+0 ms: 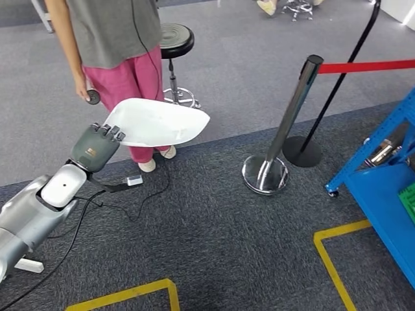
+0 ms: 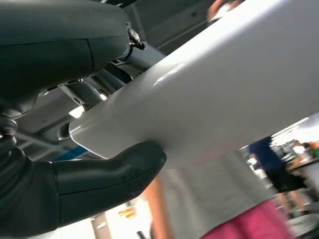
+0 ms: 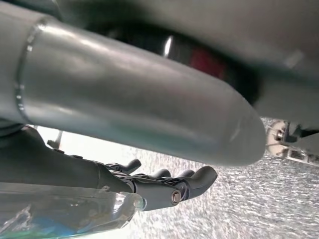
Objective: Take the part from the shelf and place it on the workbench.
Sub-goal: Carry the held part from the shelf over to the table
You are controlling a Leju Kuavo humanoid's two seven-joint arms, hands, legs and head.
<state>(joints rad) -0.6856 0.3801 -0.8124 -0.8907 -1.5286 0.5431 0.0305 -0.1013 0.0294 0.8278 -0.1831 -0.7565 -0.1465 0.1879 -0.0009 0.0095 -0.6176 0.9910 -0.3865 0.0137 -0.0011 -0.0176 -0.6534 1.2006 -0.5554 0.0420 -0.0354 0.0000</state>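
Note:
My left hand holds a flat white leaf-shaped part by one end, out over the grey carpet at the left of the head view. In the left wrist view the thumb lies under the white part and the darker fingers lie over it. My right hand hangs down over the carpet with its fingers stretched out and nothing in them.
A person in pink trousers stands just beyond the part, a black stool behind them. A chrome post with a red belt stands centre right. A blue shelf is at the right edge. Yellow floor tape and cables cross the carpet.

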